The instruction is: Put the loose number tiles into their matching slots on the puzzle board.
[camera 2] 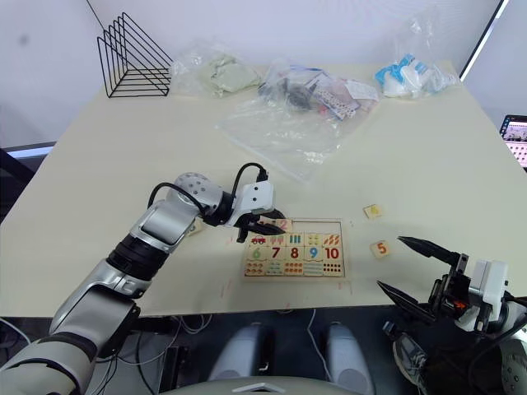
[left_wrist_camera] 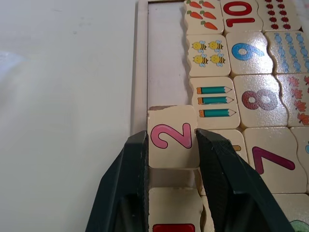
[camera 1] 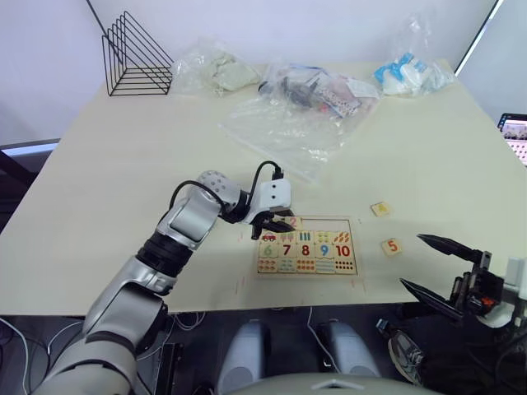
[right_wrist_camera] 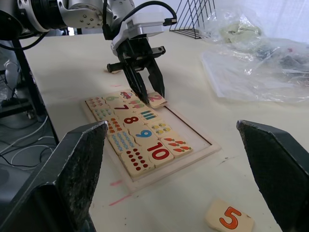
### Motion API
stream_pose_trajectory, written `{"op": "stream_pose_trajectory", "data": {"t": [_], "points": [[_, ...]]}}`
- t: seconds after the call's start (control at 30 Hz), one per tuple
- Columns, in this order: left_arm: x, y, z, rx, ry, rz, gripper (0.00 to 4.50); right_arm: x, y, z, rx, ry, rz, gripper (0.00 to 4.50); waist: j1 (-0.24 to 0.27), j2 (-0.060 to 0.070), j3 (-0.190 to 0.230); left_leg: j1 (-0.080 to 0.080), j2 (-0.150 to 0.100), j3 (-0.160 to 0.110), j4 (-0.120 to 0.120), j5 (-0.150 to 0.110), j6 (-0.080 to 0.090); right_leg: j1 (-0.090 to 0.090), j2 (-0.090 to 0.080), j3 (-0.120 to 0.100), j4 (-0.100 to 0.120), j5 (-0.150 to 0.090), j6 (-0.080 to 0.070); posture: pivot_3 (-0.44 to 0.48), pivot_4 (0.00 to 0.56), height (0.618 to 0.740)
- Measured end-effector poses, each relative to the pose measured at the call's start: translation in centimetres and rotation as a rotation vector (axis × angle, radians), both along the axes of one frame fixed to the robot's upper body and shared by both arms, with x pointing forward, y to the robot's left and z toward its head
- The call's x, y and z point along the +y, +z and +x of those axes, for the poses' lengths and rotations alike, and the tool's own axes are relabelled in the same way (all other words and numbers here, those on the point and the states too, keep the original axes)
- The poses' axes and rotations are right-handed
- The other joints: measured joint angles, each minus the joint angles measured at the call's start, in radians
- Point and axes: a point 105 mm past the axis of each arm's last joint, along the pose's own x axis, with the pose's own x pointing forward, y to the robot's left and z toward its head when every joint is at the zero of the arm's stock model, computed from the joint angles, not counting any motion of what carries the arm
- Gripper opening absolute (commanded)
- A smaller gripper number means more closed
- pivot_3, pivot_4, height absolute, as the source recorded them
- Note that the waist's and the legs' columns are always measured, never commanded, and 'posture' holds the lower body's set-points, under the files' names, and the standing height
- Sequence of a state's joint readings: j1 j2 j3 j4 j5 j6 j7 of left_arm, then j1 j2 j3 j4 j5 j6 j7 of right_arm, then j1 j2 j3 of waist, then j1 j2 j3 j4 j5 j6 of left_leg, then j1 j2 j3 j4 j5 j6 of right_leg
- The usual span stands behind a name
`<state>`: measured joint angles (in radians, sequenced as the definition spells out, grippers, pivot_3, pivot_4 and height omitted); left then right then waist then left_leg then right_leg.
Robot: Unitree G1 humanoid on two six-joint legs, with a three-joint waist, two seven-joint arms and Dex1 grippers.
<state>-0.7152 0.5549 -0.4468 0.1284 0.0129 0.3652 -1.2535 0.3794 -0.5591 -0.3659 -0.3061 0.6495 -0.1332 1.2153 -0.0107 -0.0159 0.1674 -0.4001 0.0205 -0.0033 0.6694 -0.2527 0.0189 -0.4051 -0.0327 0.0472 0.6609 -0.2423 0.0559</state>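
Black wire makes the rack (camera 1: 136,56) at the far left corner of the table (camera 1: 99,173). Clear plastic bags (camera 1: 305,107) lie along the far side.

Near the middle, the left gripper (left_wrist_camera: 171,159) holds the 2 tile (left_wrist_camera: 170,137) by its two side edges. The pink 2 faces up. The tile sits partly over the far row of the puzzle board (camera 1: 306,247), at its left end, and it looks a bit tilted, not yet down flat. In the left wrist view, the slot past it (left_wrist_camera: 166,58) is bare wood. Another tile with a bit of red on it (left_wrist_camera: 175,212) lies just nearer the wrist.

The board rests near the front edge of the table. Its near rows show 6, 7, 8, 9, 10 and small pictures.

Right of the board lie two loose tiles. The 5 tile (camera 1: 391,245) lies face up. A second tile (camera 1: 380,209) lies a little farther off; I cannot read its number.

At the far right, the right gripper (camera 1: 436,267) hangs off the near edge with its fingers spread wide and nothing in them.

I think the tiles are light, hard and smooth. They could slip or tip, so pinch them on two flat side edges, square and gentle.
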Motion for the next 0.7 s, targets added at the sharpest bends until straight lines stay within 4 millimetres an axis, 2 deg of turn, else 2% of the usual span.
{"op": "stream_pose_trajectory", "data": {"t": [0.7], "points": [[0.18, -0.13, -0.10, 0.005, -0.005, 0.009, 1.00, -0.02, 0.24, 0.44, 0.002, -0.004, -0.005, 4.50, 0.000, 0.000, 0.000, 0.000, 0.000, 0.000, 0.000, 0.000, 0.000, 0.000, 0.000, 0.000, 0.000, 0.000, 0.000, 0.000, 0.150, 0.740]]}}
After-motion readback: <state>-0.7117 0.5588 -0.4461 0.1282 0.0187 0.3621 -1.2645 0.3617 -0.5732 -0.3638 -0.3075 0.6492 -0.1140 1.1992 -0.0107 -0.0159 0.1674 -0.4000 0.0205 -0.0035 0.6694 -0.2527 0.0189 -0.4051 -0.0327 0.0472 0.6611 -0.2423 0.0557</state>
